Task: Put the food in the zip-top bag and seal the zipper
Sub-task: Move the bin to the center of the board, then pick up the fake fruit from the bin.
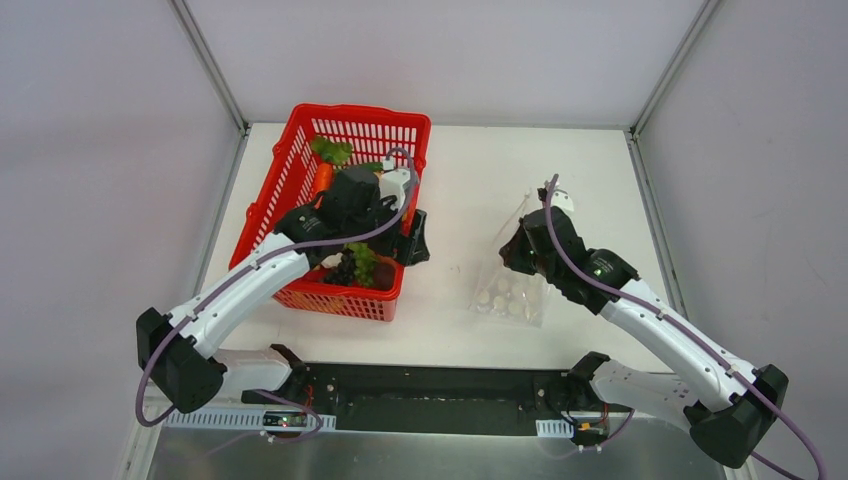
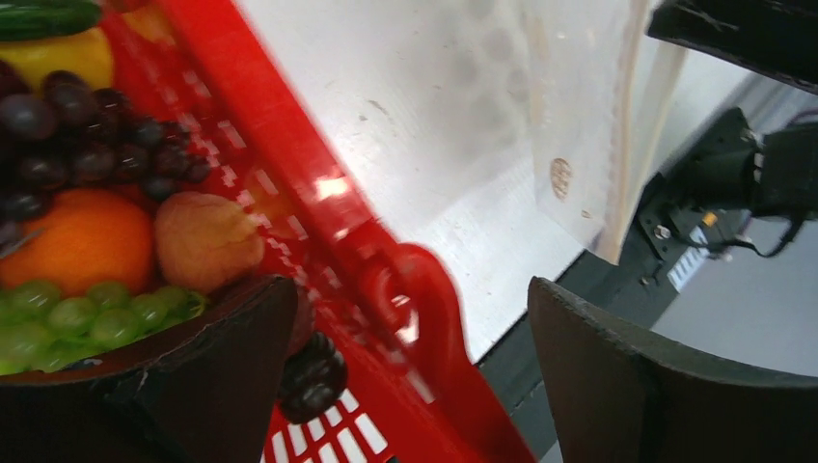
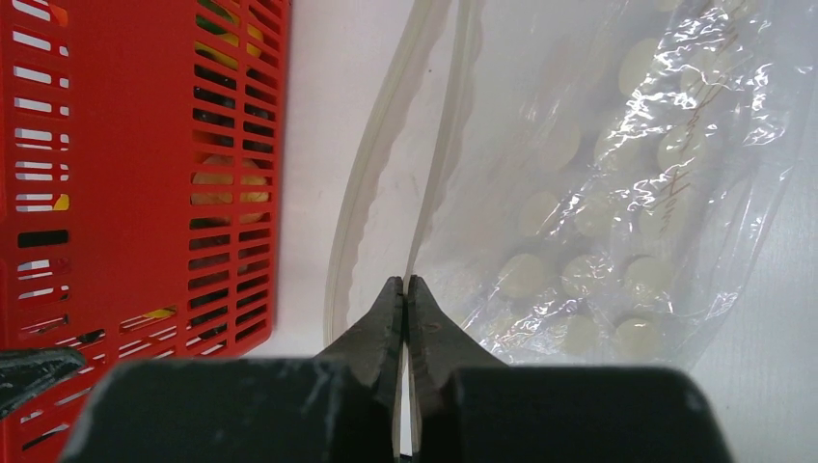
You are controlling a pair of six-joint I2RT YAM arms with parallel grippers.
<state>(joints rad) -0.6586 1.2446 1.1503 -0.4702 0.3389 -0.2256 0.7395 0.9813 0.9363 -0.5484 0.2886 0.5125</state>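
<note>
The food lies in the red basket (image 1: 300, 150): an orange ball (image 2: 82, 236), dark purple grapes (image 2: 77, 145), green grapes (image 2: 77, 313), a tan piece (image 2: 207, 241) and a yellow lemon (image 2: 58, 53). My left gripper (image 1: 390, 245) (image 2: 415, 367) is open, its jaws straddling the basket's right wall with nothing held. The zip-top bag (image 1: 510, 290) (image 3: 617, 193), clear with white dots, rests its bottom on the table to the right. My right gripper (image 1: 517, 250) (image 3: 406, 285) is shut on the edge of the bag's mouth, on one zipper (image 3: 439, 145) strip, holding it up off the other.
The red basket's slotted side (image 3: 145, 174) stands just left of the bag's mouth. Bare white table (image 1: 460, 190) lies between basket and bag. Grey walls close in the table at the back and both sides. The dark base rail (image 1: 430, 395) runs along the near edge.
</note>
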